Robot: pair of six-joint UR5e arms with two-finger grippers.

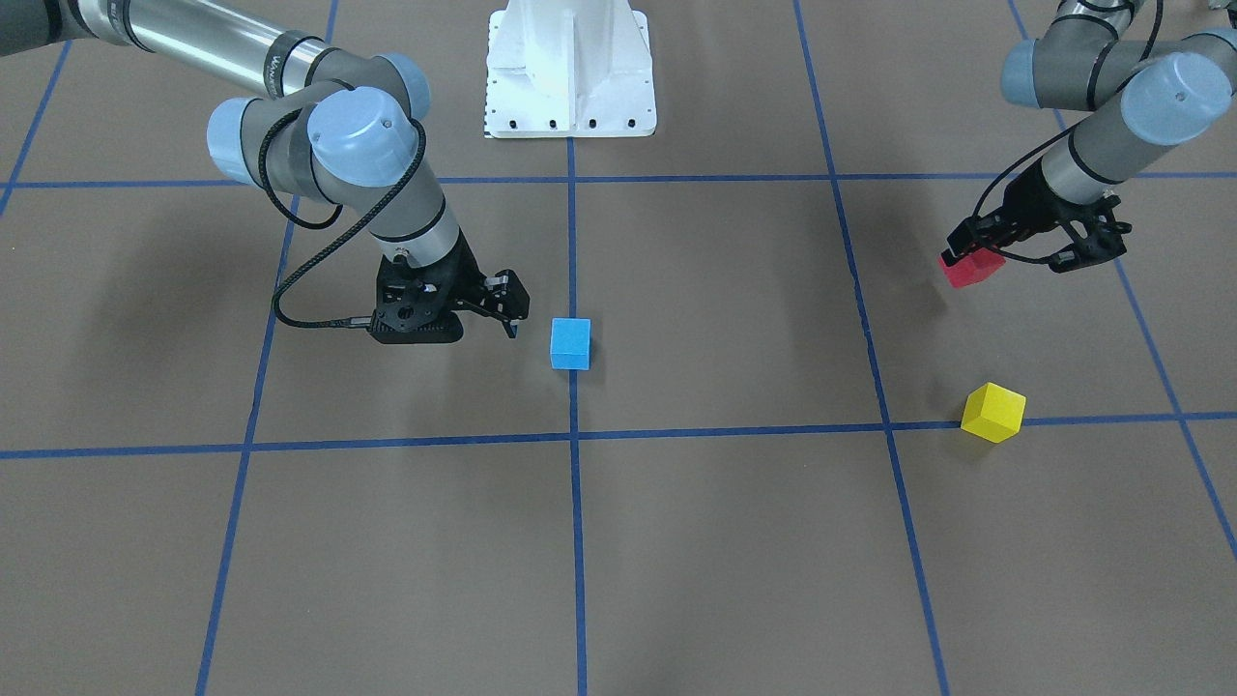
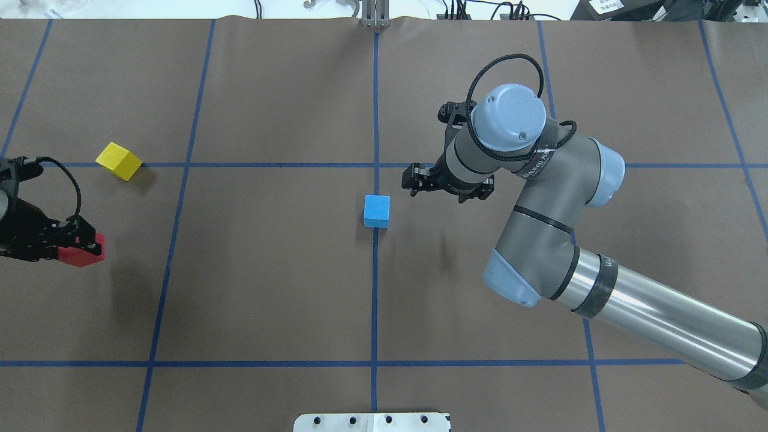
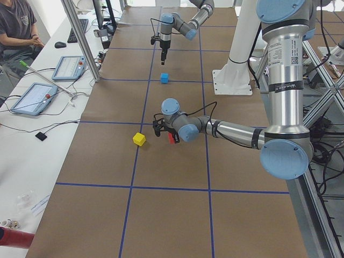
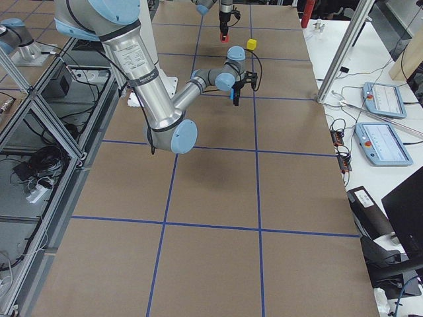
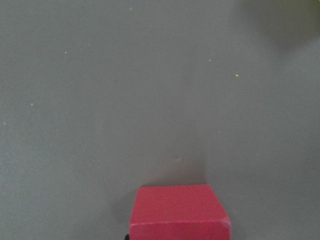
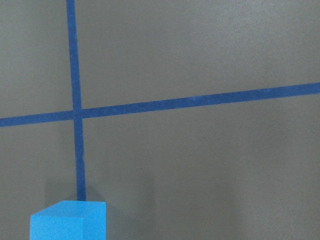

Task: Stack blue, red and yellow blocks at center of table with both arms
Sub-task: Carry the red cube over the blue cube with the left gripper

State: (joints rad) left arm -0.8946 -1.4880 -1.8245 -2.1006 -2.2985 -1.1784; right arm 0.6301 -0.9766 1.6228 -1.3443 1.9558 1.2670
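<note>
A: Which step are we on?

B: By my reading, the second layer. The blue block [image 2: 377, 211] sits on the table [image 2: 270, 288] on the centre tape line, alone, so the base looks laid. The left gripper [image 1: 978, 253] is clamped on the red block [image 1: 972, 268] at the table's left side, and the shadow under the cube suggests it hangs clear of the surface

A: And the right gripper?

B: The right gripper [image 2: 427, 179] hangs just to the right of the blue block, not touching it. Its fingers look spread wide with nothing between them, though the wrist hides part of them

A: The yellow one?

B: The yellow block [image 2: 119, 161] rests on a tape line on the left, a little farther from the robot than the red block, untouched and turned at an angle to the grid

A: So what does the next move call for?

B: Carrying the red block rightward to the centre, squaring it over the blue one and lowering it flush. I'd want the right arm [image 2: 540, 198] to back off first, since it crowds the stack

A: Risk?

B: An off-centre release could tip the red cube or nudge the base off its line
</note>
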